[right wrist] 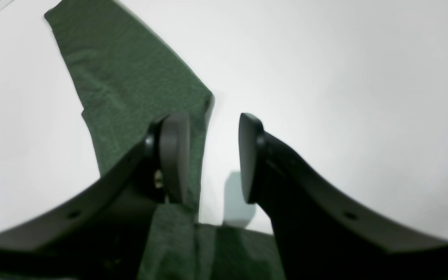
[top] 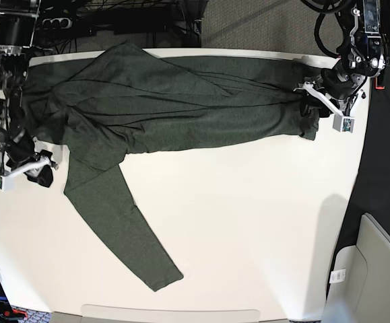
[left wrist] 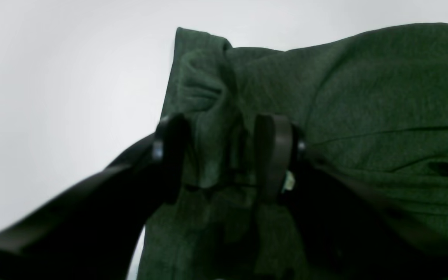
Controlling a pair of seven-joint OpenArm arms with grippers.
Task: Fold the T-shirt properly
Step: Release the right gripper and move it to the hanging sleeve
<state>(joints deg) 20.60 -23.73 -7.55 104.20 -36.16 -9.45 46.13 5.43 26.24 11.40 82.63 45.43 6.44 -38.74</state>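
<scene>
black fingers of the left gripper (left wrist: 222,155) are seen parted, with a bunched fold of the t-shirt (top: 174,108) between them but not pinched. right gripper (right wrist: 213,155) is likewise parted, one pad over the sleeve (right wrist: 130,89) edge, nothing held. shirt is laid across the far half of the white table (top: 248,222), body creased lengthwise, one long sleeve trailed toward the near edge. grippers are stationed at opposite ends, judged suited to a lengthwise fold. fabric is a dark olive heathered knit, soft, matte, easily rumpled; sleeve is tapered and flat.
</scene>
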